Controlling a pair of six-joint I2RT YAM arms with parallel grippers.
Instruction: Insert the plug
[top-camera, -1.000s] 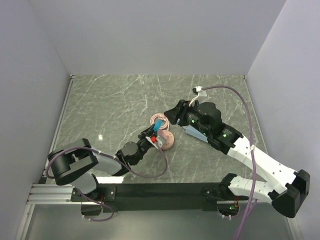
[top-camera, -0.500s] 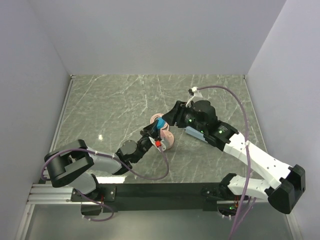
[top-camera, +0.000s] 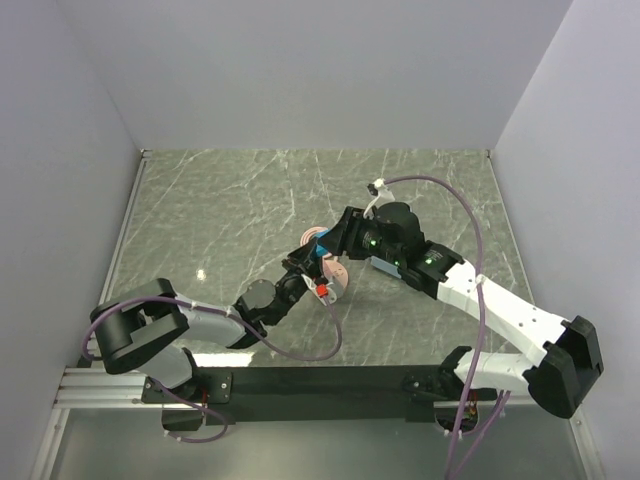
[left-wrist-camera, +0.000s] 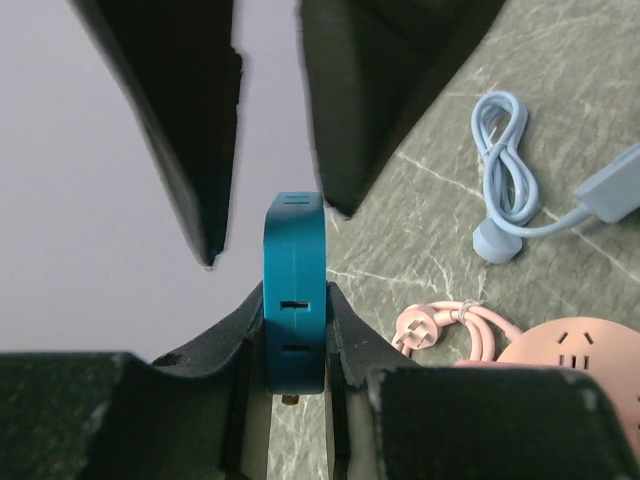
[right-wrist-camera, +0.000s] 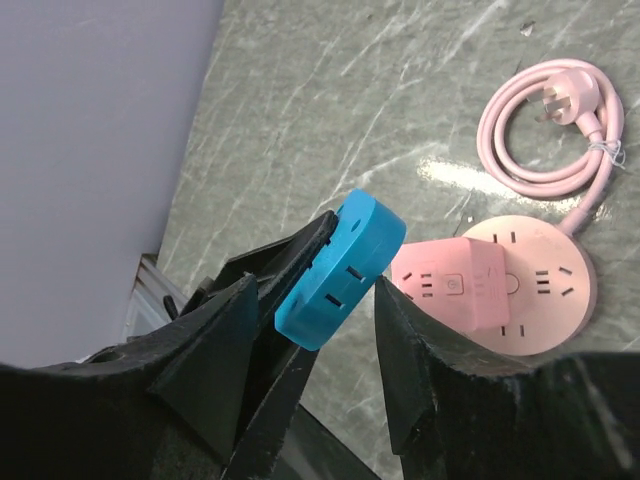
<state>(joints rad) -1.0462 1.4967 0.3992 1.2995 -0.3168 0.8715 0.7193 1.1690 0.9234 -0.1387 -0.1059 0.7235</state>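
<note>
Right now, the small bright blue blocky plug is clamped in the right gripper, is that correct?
No: the left gripper clamps the blue plug; the right gripper only straddles it, jaws open. The left wrist view shows this.

Shows bright blue on the plug (left-wrist-camera: 295, 290), with dark slots. Black on the left gripper (left-wrist-camera: 295, 325) and right gripper (right-wrist-camera: 318, 290). Pink on the cube (right-wrist-camera: 450, 288), the round socket (right-wrist-camera: 545, 290) and the coiled cord (right-wrist-camera: 545, 130). Pale blue on the strip (left-wrist-camera: 612, 185) and its looped cord (left-wrist-camera: 505, 165). Grey-green on the table (top-camera: 230, 200), veined white like marble. Pale lilac-grey on the walls (top-camera: 300, 70). Purple on the cables (top-camera: 420, 178). White and black on the right arm (top-camera: 500, 310).
</note>
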